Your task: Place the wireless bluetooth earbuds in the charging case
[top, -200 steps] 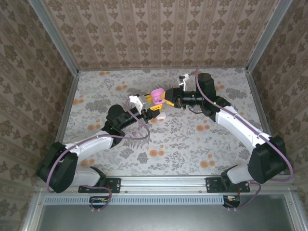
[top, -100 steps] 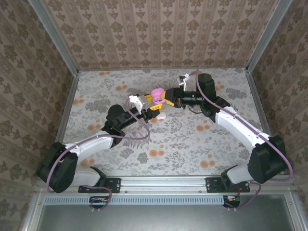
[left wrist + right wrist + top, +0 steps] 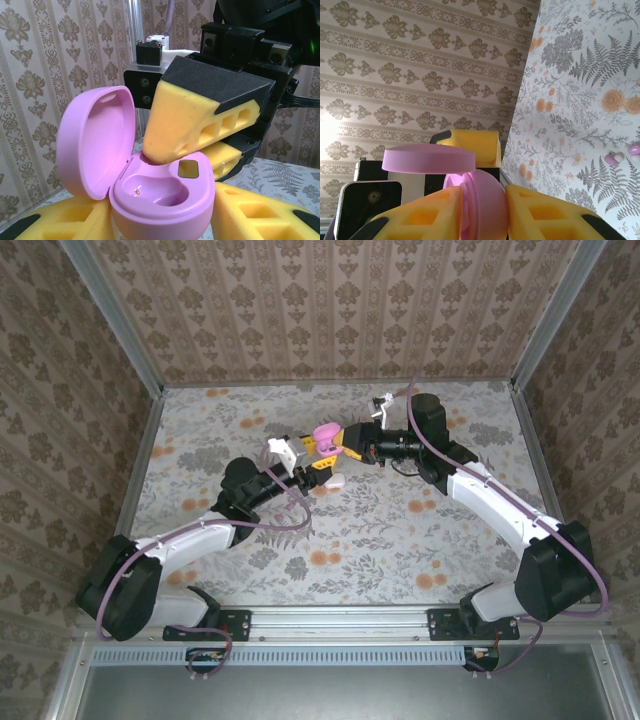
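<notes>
Earbuds (image 3: 614,159), two tiny pink-and-white beads as far as I can make out, lie loose on the table (image 3: 580,75), well apart from the case (image 3: 160,200) and lower than it, since the case is held up off the surface. My left claw (image 3: 160,227) is clamped on the case from underneath, a yellow finger on each flank. The lid (image 3: 95,137) stands open on the case's left side as the left wrist sees it. My right claw (image 3: 482,195) faces the case from the side opposite the left wrist. Its jaws are only partly closed, and the tip of its upper finger (image 3: 200,110) dips into the case's far hollow. I cannot tell whether a bud is pinched there, because the tip hides it. The case's near hollow is bare and glossy. As I judge it, the coming move turns on this: the loose buds sit down and off to one side of the case, not ahead of the right claw, and the right arm is the only free one to fetch them. They are too small for me to read a long axis. The case is smooth, shiny pink plastic, pebble-round, with moulded hollows. The fingers are matte yellow wedges with cut-out windows and black pads. The table is a flat floral print.
</notes>
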